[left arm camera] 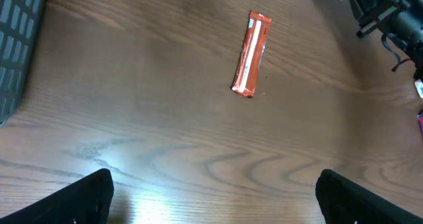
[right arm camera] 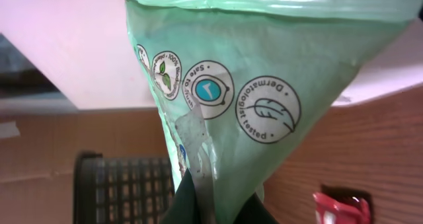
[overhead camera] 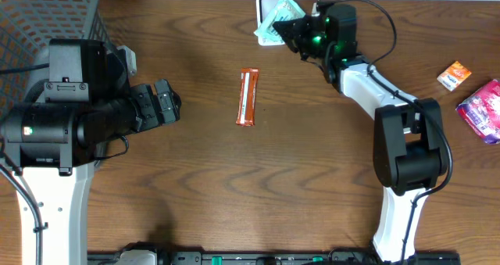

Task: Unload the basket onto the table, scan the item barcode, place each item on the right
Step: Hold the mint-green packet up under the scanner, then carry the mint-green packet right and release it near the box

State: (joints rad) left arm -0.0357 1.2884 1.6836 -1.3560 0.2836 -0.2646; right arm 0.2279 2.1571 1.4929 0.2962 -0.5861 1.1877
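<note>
Green pouch [overhead camera: 273,21] hangs clamped in right gripper [overhead camera: 295,32] over white scanner [overhead camera: 266,1]. Looks light, floppy, slick film, so best pinched at a sealed edge. Left gripper [overhead camera: 170,102] jaws wide apart, empty

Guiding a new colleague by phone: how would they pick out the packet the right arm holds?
On the wooden table, look to the far edge, just right of centre, where the right gripper pinches it in its jaws above a white object. It is the pale green packet with round printed seals, unlike the orange bar at mid-table.
</note>
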